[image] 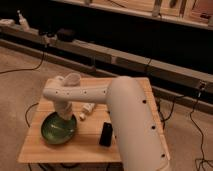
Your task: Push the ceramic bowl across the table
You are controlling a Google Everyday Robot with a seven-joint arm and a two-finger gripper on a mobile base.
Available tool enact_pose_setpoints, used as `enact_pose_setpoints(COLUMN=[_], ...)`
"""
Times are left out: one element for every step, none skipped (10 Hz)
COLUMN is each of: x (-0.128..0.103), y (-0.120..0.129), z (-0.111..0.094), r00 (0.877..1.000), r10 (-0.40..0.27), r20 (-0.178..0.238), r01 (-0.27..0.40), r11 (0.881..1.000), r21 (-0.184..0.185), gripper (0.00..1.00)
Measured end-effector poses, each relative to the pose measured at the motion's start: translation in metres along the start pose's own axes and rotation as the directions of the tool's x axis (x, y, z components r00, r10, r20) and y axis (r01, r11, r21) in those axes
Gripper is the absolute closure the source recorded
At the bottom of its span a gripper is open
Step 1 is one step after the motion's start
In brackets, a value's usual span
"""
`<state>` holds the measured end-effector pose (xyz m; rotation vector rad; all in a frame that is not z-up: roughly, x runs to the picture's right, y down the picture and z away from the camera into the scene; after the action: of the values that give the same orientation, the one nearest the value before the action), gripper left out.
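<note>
Green glossy ceramic bowl [56,131] sits at the table's [80,150] 7 o'clock corner, near the front-left edges. White arm [131,117] sweeps in from 4 o'clock, bends over the left side and drops down. Gripper [68,119] is at the bowl's 1 o'clock rim, touching or just over it, fingers closed narrow. White cup [71,78] at the table's 11 o'clock, partly behind the arm. Small white item [87,108] lies mid-table. Black slab [106,134] at 6 o'clock.
</note>
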<state>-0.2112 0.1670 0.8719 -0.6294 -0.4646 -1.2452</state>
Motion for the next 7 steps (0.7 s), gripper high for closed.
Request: enact_pose_setpoints(x=[0.006,0.013,0.020,0.029,0.041,0.053,0.066], y=[0.004,0.006,0.008,0.008,0.008,0.011,0.013], z=[0.000,0.000,0.000,0.000,0.000,0.000,-0.001], r00=[1.000,1.000,1.000,1.000,1.000,1.000,0.999], r10=[0.009,0.004,-0.001,-0.008,-0.011,-0.008,-0.001], r20=[-0.007,-0.014,-0.018,-0.024,-0.026,-0.030,-0.034], r01=[-0.009,-0.004,0.001,0.008,0.011,0.007,0.000], r11=[1.000,1.000,1.000,1.000,1.000,0.999,0.999], r21=[-0.001,-0.004,-0.010,-0.016,-0.024,-0.031,-0.032], gripper=[1.00,1.00,1.00,1.00,1.00,1.00,1.00])
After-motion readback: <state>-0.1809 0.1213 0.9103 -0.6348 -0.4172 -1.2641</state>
